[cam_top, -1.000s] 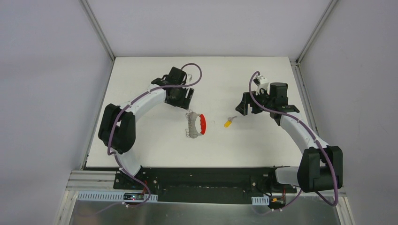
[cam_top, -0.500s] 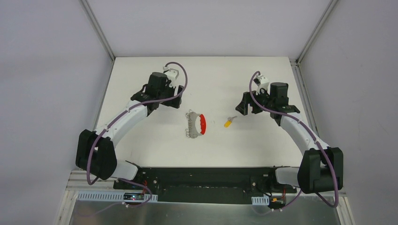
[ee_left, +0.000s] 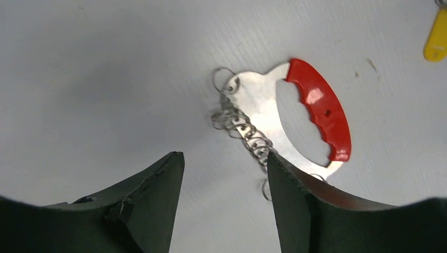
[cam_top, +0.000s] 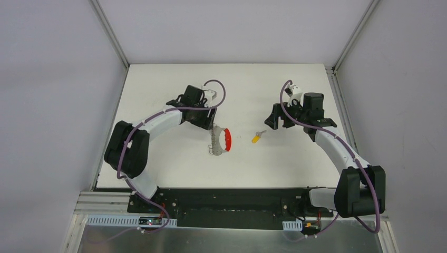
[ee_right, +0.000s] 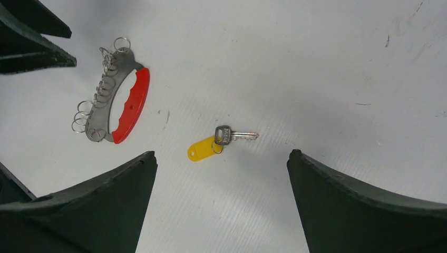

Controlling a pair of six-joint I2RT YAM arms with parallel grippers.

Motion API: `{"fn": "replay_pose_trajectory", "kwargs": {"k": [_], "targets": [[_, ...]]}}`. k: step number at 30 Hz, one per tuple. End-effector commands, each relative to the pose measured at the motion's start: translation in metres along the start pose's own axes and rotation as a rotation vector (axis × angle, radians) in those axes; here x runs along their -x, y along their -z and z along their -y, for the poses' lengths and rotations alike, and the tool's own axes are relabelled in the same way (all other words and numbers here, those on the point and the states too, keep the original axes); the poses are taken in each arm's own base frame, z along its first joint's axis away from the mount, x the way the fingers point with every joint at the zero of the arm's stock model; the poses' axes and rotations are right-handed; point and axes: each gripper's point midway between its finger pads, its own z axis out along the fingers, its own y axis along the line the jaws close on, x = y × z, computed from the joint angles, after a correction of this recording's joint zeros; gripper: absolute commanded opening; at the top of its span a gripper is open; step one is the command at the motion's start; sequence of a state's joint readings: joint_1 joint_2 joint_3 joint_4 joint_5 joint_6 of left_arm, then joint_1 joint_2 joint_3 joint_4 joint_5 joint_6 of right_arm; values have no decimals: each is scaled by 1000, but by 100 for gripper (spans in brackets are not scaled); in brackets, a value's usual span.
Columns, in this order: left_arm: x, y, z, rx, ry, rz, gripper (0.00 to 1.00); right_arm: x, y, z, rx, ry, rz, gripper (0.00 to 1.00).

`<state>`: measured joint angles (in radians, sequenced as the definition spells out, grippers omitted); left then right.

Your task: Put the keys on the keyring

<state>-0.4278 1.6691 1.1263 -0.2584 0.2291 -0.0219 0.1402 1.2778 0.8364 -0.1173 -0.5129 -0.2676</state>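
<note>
The keyring [cam_top: 220, 140] lies flat mid-table: a silver metal loop with a red grip on one side and several small wire rings on the other. It also shows in the left wrist view [ee_left: 316, 113] and the right wrist view [ee_right: 129, 103]. The key [cam_top: 256, 137], silver with a yellow tag, lies just right of it, clearest in the right wrist view [ee_right: 221, 138]. My left gripper [ee_left: 223, 155] is open and empty, at the keyring's far-left end, its right fingertip over the ring chain. My right gripper [ee_right: 222, 153] is open and empty, right of the key.
The white table [cam_top: 174, 158] is walled by grey panels with metal rails at the back corners. The left gripper's fingers [ee_right: 31, 47] show at the right wrist view's top left. A black base rail [cam_top: 226, 203] runs along the near edge.
My left arm swung left and away from the keyring, then came back right to its far end. The right arm, key and keyring have not moved.
</note>
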Motion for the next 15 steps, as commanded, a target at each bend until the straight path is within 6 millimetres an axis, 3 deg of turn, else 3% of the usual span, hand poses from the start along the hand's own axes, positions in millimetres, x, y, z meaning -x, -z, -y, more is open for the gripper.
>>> {"fn": "replay_pose_trajectory", "kwargs": {"k": [1,6,15], "targets": [[-33,3,44,-113,-81,-90,60,9,2,-4,13,41,31,98],[-71,6,61,-149,-129,-234,56,7,0,-1,9,38,19,98],[-92,8,68,-154,-112,-343,54,4,-2,0,9,35,8,98]]}}
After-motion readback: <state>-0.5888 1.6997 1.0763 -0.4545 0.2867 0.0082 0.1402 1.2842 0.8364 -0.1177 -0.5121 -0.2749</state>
